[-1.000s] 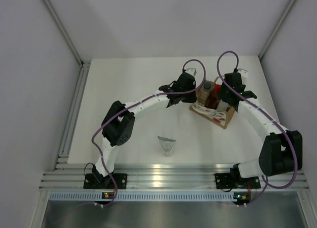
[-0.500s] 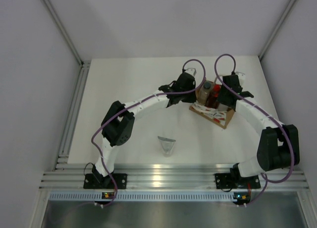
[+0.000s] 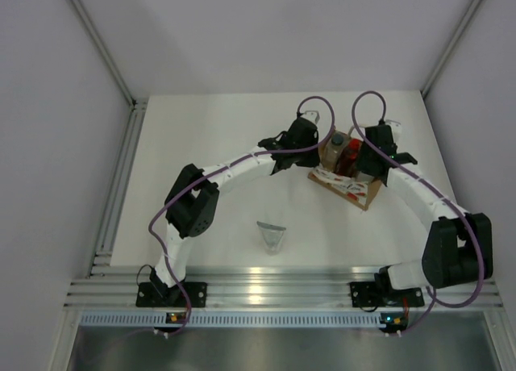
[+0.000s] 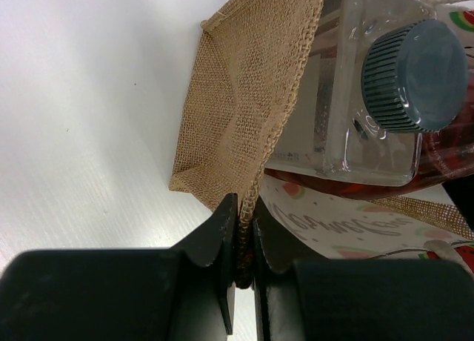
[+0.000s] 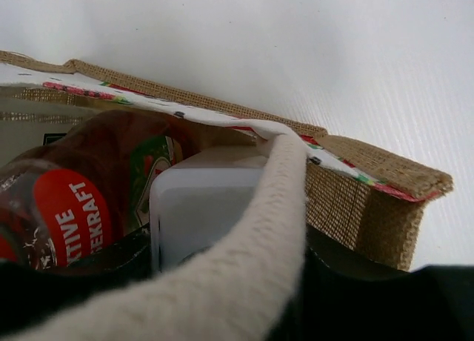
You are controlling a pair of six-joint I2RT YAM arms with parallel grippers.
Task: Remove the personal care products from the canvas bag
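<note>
**Item: canvas bag (image 3: 348,187).** It stands on the white table (image 3: 210,145), toward the far right, between the two arms, mouth upward.

**Contents removed: one of four.**
- The grey tapered pouch (image 3: 272,237) stands upright on the table, well apart from the bag and nearer the arm bases.

**Contents not yet removed: three of four.**
- The clear bottle (image 4: 348,111) (ribbed grey cap) is held upright just inside the bag's burlap wall.
- The red bottle (image 5: 70,207) is lodged beside it, label partly legible.
- The white bottle (image 5: 204,204) is set deeper in the bag and partly hidden behind the white handle (image 5: 278,222). Its cap is not seen in the wrist view.

**Left gripper (image 4: 241,230).** The fingers are pressed together on the rim of the bag at its near corner, with only the thickness of the burlap between them. The bag appears to be steadied by this pinch.

**Right gripper (image 3: 367,160).** It is placed over the mouth of the bag at the right side. Its fingers are not made out in either view (only a dark mass below the handle is shown), so whether anything is gripped cannot be told.

**Progress.** The task is judged roughly a quarter done, and the three bottles are left to be lifted out.
</note>
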